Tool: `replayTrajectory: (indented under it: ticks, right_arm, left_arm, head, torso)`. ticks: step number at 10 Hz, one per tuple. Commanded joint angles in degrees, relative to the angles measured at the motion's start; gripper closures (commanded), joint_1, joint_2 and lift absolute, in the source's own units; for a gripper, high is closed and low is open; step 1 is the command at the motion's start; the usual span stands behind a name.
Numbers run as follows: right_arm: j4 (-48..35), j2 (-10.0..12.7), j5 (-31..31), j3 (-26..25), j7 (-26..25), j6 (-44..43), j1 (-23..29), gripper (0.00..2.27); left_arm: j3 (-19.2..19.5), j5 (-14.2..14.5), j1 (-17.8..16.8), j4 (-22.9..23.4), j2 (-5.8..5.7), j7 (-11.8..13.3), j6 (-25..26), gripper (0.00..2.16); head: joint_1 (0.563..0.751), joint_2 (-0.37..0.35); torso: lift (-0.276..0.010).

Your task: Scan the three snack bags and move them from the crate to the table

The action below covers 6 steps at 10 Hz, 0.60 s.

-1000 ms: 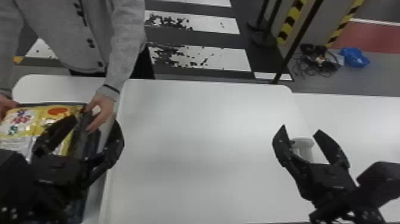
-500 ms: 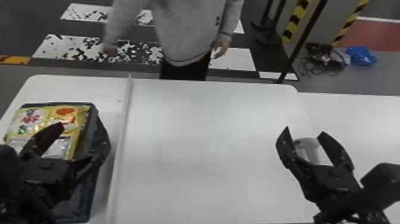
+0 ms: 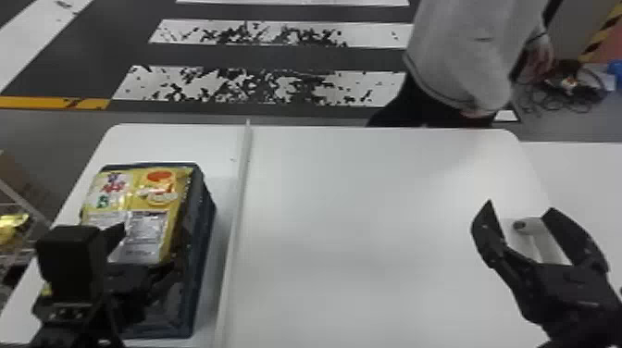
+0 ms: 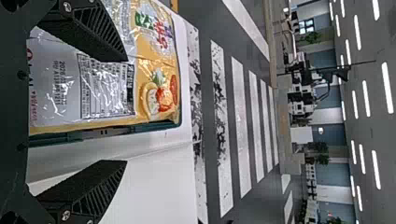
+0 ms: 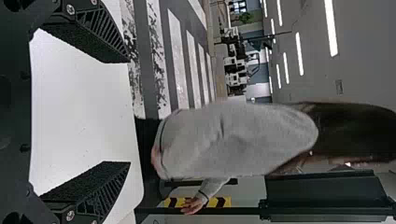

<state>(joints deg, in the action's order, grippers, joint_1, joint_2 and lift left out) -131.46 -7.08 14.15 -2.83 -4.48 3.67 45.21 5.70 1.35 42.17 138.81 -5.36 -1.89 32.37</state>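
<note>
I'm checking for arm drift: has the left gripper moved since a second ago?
Yes. In the head view, the left gripper has moved to the robot's left, away from the raised white strip on the table.

**Big Indoor Lab or Test Hall**

Looks like such from painted crossing stripes [image 3: 259, 88] beyond the left gripper [image 3: 146, 250], ceiling lights [image 4: 387, 87] and white machines [image 4: 299, 92] farther out, and hazard striping [image 3: 601, 38] beyond the right gripper [image 3: 520, 205].
</note>
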Motion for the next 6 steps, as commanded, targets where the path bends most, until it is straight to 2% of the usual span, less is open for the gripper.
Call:
replayTrajectory:
  ticks: [1, 2, 3, 4, 5, 6]
  right_arm:
    - [0.3, -0.4, 0.0, 0.2, 0.0, -0.2, -0.4, 0.11]
    - [0.5, -0.4, 0.1, 0.1, 0.0, -0.4, -0.4, 0.11]
    - [0.5, -0.5, 0.1, 0.0, 0.0, -0.4, -0.5, 0.11]
    - [0.5, -0.5, 0.2, -0.1, 0.0, -0.5, -0.5, 0.11]
    - [0.7, -0.5, 0.2, -0.2, 0.0, -0.5, -0.5, 0.11]
    - [0.9, -0.4, 0.2, -0.2, 0.0, -0.7, -0.6, 0.11]
  left_arm:
    - [-0.1, -0.6, -0.3, -0.6, 0.0, -0.4, 2.0, 0.11]
    - [0.0, -0.6, -0.6, -1.3, 0.0, -0.4, 2.2, 0.15]
    - [0.0, -1.0, -1.3, -1.9, 0.0, -0.4, 5.4, 0.16]
    - [0.0, -1.0, -1.7, -2.8, 0.0, -0.2, 5.7, 0.49]
    - [0.2, -0.8, -1.7, -2.6, 0.18, -0.5, 5.0, 1.15]
    - [0.6, 0.1, -1.7, -2.1, 0.35, -2.2, 4.5, 1.84]
  head:
    - [0.695, 0.042]
    - [0.695, 0.046]
    - [0.695, 0.051]
    - [0.695, 0.053]
    - [0.695, 0.056]
    - [0.695, 0.058]
  torso:
    - [-0.062]
    - [-0.062]
    - [-0.062]
    - [-0.062]
    - [-0.062]
    - [-0.062]
